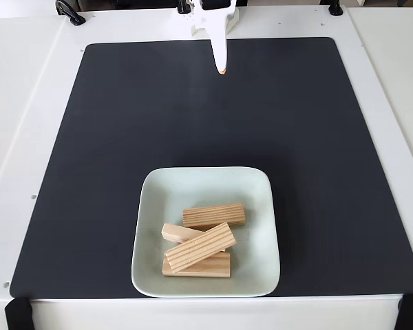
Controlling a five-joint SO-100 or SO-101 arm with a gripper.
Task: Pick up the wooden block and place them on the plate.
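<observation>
Square mint-green glossy plate point(206, 182) sat at 6 o'clock on the black mat point(124, 137), four tan wooden blocks point(199, 247) piled inside. White tool point(221, 67) hung at 12, well apart, grasping nothing; jaw state unclear.

The arm point(208, 15) is made of white plastic, smooth and matte, and its upper part is cut off by the top edge of the fixed view. A black block, perhaps a motor housing, sits at the very top of it. From the white body a single slim finger point(220, 51) tapers downward to a rounded end, and that tip carries a small orange-brown mark, possibly a pad or a dab of tape
</observation>
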